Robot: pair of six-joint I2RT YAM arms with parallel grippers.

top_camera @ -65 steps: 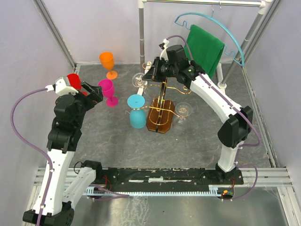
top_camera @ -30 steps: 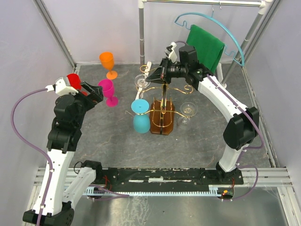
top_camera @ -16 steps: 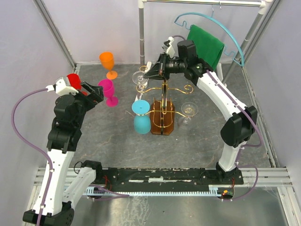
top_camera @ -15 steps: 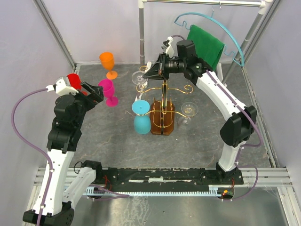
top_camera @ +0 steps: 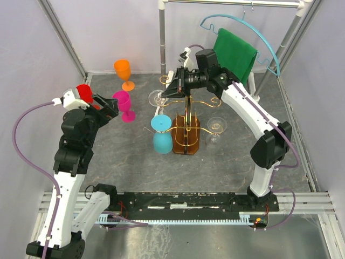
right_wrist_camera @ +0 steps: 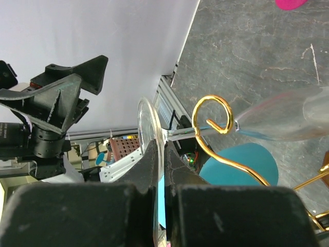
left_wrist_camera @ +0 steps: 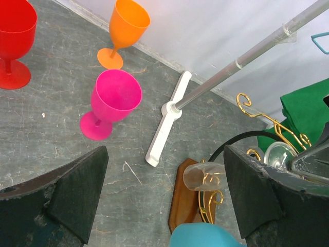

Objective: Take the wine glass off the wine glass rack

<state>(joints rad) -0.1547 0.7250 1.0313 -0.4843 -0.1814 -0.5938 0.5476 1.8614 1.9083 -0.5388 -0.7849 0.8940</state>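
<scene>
While the glass (right_wrist_camera: pixel 288 121) stem crosses the rack (right_wrist_camera: pixel 213 110) end curl, right jaws pinch its foot rim, likely to draw it off sideways; left jaws gape, idle.

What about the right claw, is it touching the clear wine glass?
Touching. The right wrist view shows the right gripper shut on the round foot of the clear wine glass.

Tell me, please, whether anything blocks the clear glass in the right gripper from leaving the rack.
No. The right gripper pinches the wine glass by its foot, but its stem crosses the gold curl ending one arm of the wine glass rack. That curl is only in front of the stem in the view; nothing visible is in the way.
</scene>
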